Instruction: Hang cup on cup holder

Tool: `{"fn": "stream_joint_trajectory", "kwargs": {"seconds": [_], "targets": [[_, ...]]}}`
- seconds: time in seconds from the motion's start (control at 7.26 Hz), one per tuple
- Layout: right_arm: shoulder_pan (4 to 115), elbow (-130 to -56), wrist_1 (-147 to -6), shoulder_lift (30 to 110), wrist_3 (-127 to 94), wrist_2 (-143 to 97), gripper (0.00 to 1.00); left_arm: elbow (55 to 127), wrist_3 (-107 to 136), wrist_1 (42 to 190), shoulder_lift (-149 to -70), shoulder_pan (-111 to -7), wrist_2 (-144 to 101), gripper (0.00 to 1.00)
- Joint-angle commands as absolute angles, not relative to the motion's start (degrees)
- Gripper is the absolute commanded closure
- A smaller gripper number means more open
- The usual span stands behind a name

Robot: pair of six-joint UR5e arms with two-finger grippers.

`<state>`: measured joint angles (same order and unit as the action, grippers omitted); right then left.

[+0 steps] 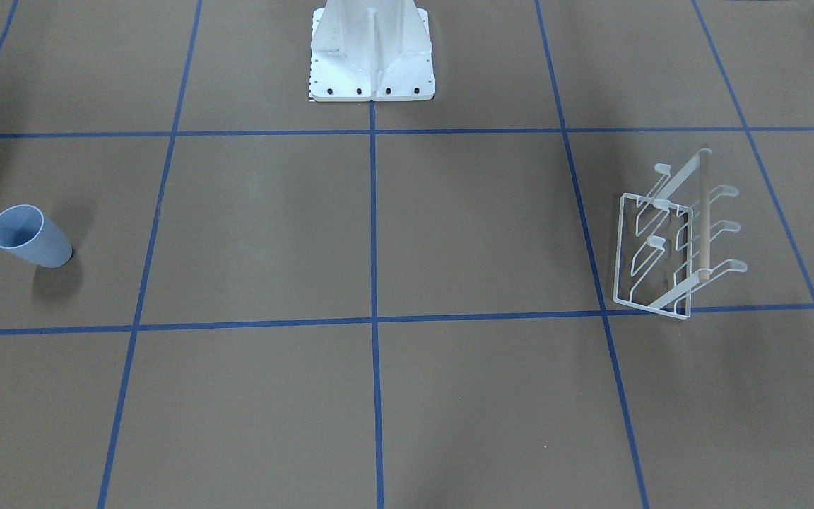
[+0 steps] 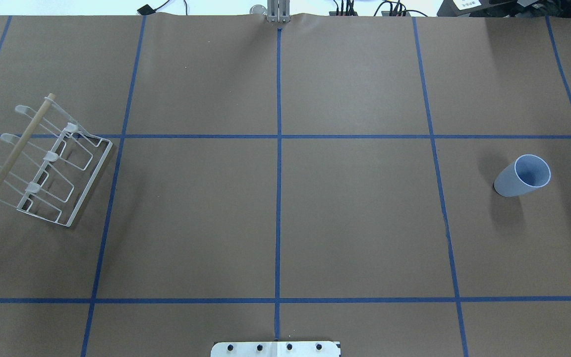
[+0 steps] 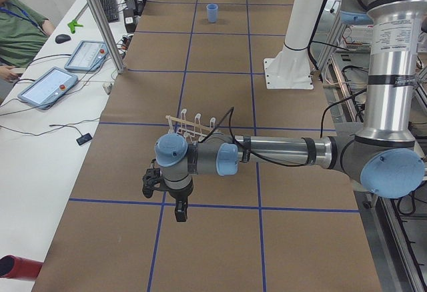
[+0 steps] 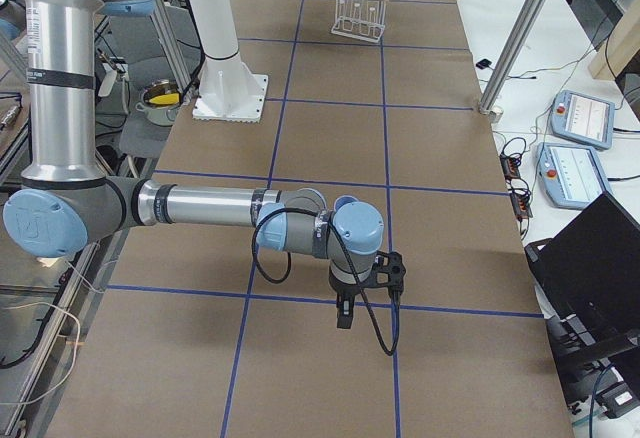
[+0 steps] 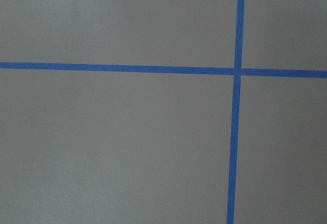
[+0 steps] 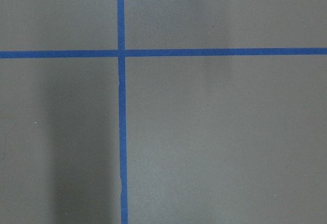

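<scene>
The light blue cup [image 1: 30, 237] stands upright, mouth up, on the brown table on my right side, also in the overhead view [image 2: 522, 176] and far off in the exterior left view [image 3: 212, 13]. The white wire cup holder [image 1: 675, 240] with its wooden dowel stands on my left side [image 2: 47, 158]. My left gripper [image 3: 180, 212] hangs above the table's left end, near the holder [image 3: 193, 124]. My right gripper [image 4: 343, 316] hangs above the right end. Both show only in the side views, so I cannot tell whether they are open or shut. The wrist views show only table and blue tape.
The white mounting base [image 1: 372, 53] stands at the table's middle on the robot's side. Blue tape lines [image 2: 279, 198] grid the table. Teach pendants [image 3: 47, 85] [image 4: 580, 118], a metal post [image 3: 100, 19] and a seated person [image 3: 20, 25] are along the operators' edge.
</scene>
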<state>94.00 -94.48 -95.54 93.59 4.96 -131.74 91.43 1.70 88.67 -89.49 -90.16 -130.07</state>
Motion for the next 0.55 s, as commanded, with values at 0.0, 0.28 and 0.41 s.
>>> {"fn": "stream_joint_trajectory", "kwargs": {"seconds": [0.0,0.28,0.41], "targets": [[93.96,-94.74,-95.54,93.43,4.75,-131.75,0.00,91.49,1.58,88.68,-89.47,-90.26,-130.34,0.02],[93.96,-95.01,-95.54,93.34,4.48,-131.84,0.00,91.76,1.67,88.59,-89.39,-90.26,-130.34,0.02],[93.96,-95.01,-95.54,93.34,4.40,-131.84,0.00,91.76,1.67,88.59,-89.38,-90.26,-130.34,0.02]]}}
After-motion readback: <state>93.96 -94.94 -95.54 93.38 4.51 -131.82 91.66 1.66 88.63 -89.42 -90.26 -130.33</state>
